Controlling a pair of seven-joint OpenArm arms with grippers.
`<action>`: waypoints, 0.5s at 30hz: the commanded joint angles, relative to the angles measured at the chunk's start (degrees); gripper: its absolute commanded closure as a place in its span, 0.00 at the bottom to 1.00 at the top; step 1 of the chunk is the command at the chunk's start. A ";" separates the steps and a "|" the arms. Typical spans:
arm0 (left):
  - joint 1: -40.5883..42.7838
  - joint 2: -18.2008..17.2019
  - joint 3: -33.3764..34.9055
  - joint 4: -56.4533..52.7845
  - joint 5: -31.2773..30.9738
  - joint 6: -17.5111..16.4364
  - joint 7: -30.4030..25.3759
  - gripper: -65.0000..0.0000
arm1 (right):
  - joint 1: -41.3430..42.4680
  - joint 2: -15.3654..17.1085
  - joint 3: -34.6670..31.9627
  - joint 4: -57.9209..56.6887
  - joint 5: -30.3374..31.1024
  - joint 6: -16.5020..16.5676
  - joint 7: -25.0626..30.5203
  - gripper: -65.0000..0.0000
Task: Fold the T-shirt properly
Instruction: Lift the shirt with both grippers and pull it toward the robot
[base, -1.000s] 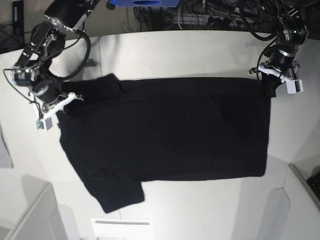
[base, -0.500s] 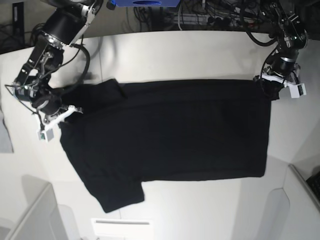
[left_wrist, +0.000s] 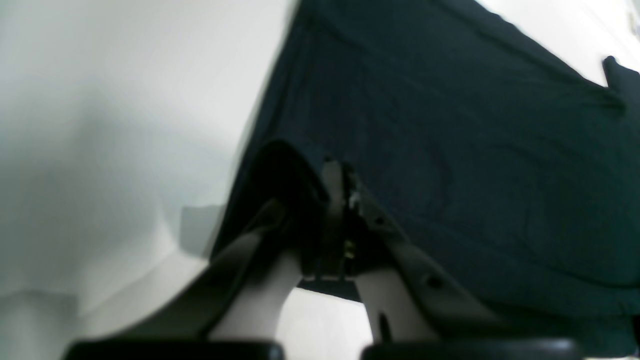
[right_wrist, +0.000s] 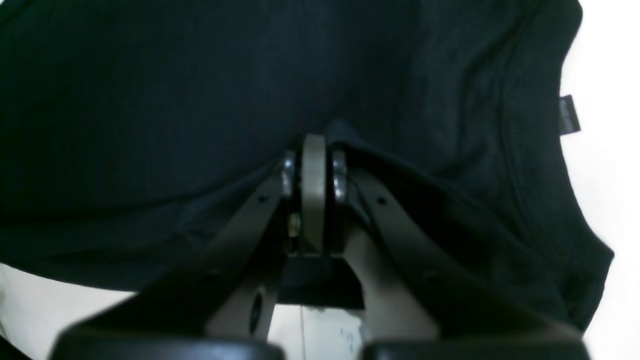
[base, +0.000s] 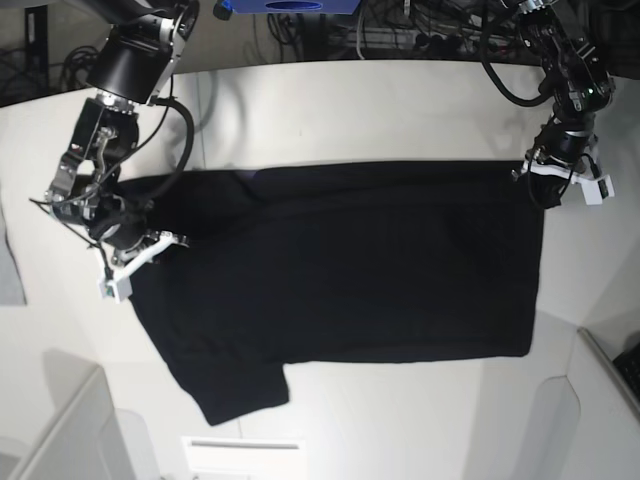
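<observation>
The T-shirt (base: 340, 280) is lying spread out, plain black side up, across the white table (base: 400, 110), with both grippers pinching it at opposite ends of its far edge.

The left gripper (base: 545, 190) is clamping the shirt's corner. In the left wrist view its two fingers (left_wrist: 345, 200) are pressed tight together with a fold of black cloth bunching up over the tips. From this gripper (left_wrist: 336, 192) the shirt (left_wrist: 450, 150) is stretching away and to the right, while bare table (left_wrist: 125, 100) is showing just to the left of the fingers. A sleeve tip is poking up far off at the right edge of that view.

The right gripper (base: 140, 245) is likewise clenched on the shirt, at the sleeve and shoulder end. In the right wrist view its fingers (right_wrist: 312, 185) are closed flat against each other, and a ridge of cloth is lifting right at the tips and running down along the right finger. Beyond this gripper (right_wrist: 313, 165) the shirt (right_wrist: 200, 90) is filling almost the whole view. To its right a curved seam is running down the cloth, and a small tag (right_wrist: 569, 114) is sticking out past the shirt's edge over the bright table.

In the base view, the near sleeve is lying flat on the table, well apart from both grippers.
</observation>
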 joint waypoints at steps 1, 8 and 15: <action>-0.51 -0.68 -0.25 0.65 -0.96 -0.45 -1.32 1.00 | 1.54 0.57 0.12 0.27 0.64 -0.18 1.03 1.00; -2.71 -1.21 -0.25 -2.43 -0.96 -0.36 -1.32 1.00 | 2.78 0.57 0.12 -1.75 0.38 -0.26 1.12 1.00; -4.47 -2.79 3.01 -2.78 -0.87 -0.27 -1.32 1.00 | 3.48 0.57 0.12 -1.75 0.38 -0.26 2.35 1.00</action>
